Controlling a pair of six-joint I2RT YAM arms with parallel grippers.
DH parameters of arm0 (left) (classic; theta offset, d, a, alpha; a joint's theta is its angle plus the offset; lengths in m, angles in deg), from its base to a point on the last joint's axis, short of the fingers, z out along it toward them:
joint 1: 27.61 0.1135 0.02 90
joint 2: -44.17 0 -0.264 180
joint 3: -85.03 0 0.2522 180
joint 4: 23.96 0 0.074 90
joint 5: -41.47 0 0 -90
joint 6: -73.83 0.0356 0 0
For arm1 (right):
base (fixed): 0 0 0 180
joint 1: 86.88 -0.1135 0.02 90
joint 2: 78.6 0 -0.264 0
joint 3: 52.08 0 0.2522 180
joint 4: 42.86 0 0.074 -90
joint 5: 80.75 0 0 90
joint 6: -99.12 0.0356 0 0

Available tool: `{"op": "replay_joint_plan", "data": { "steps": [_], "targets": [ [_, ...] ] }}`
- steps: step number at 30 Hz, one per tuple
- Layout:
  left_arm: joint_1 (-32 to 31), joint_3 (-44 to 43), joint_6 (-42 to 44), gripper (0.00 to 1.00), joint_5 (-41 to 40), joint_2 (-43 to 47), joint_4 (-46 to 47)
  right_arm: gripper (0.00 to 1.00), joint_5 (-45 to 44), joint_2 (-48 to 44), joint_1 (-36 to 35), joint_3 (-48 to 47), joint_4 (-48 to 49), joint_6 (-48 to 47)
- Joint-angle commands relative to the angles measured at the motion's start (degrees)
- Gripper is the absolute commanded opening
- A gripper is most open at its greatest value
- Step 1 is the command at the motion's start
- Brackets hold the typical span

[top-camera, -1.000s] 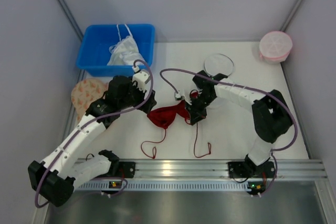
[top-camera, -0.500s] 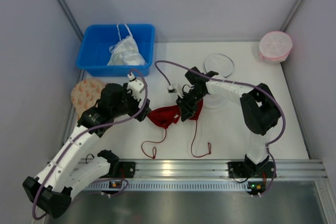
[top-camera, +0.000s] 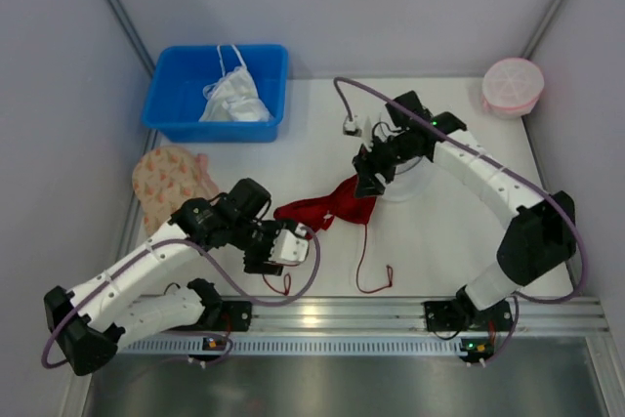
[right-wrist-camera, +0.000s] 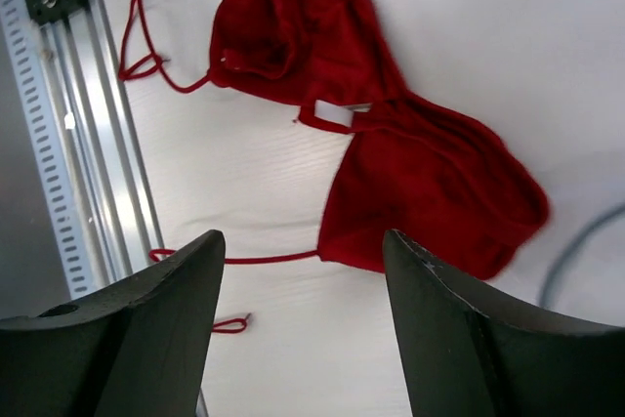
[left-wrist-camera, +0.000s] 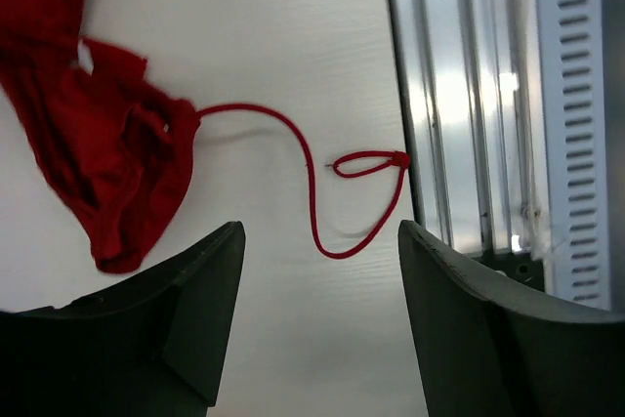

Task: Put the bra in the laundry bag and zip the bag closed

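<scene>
Right now the bra [top-camera: 327, 210] lies flat in the middle of the tabletop [top-camera: 439, 241]. It is not in the bag yet. Its long side runs from the near left up to the far right, and its thin strings trail down toward the near edge.

Your right gripper [right-wrist-camera: 302, 236] has its fingers apart and holds nothing. From its own camera you can see both red cups spread out just past the fingertips. From above, it hangs just beside the far right end of the bra.

Your left gripper [left-wrist-camera: 318, 227] has its fingers apart too, and it is empty. It hangs near the near edge, close to the rail [left-wrist-camera: 469, 95]. A loop of string [left-wrist-camera: 369, 163] lies on the tabletop between its fingers, and one cup sits off to the side of them.

So the bra lies between your two grippers. The right one looks nearer to the cups. The left one looks nearer to the string.

The bag [top-camera: 402, 187] is hard to see. It looks like it sits mostly under the right arm, just past the far right end of the bra. That would put it on the right gripper's side.
</scene>
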Motion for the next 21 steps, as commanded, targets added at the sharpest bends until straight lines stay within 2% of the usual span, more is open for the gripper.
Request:
{"op": "replay_joint_plan", "data": {
  "steps": [1, 5, 7, 12, 15, 21],
  "targets": [
    [-8.19, 0.33, 21.25, 0.7, 0.25, 0.63, -4.45, 0.67, 0.66, -5.18, 5.32, -1.68, -1.31, 1.0],
    [-10.5, 1.21, 36.22, 0.68, 4.29, -2.01, -4.54, 0.69, 0.67, -8.52, 9.72, 0.16, -0.17, 2.76],
    [-11.55, 2.53, 45.24, 0.65, 4.13, -4.28, -4.36, 0.69, 0.22, -10.37, 11.92, 1.04, 2.36, 4.86],
    [-12.53, 5.69, 61.17, 0.56, 1.85, -8.42, -2.96, 0.7, 1.8, -11.52, 16.06, 0.96, 3.0, 5.93],
    [-12.7, 6.57, 65.68, 0.52, 1.49, -10.7, -2.43, 0.7, 1.89, -12.22, 17.03, 2.0, 3.08, 5.84],
    [-14.72, 5.79, 64.47, 0.52, 0.26, -17.29, 0.29, 0.7, 2.6, -12.05, 17.29, 3.77, 4.05, 6.45]
  ]
}}
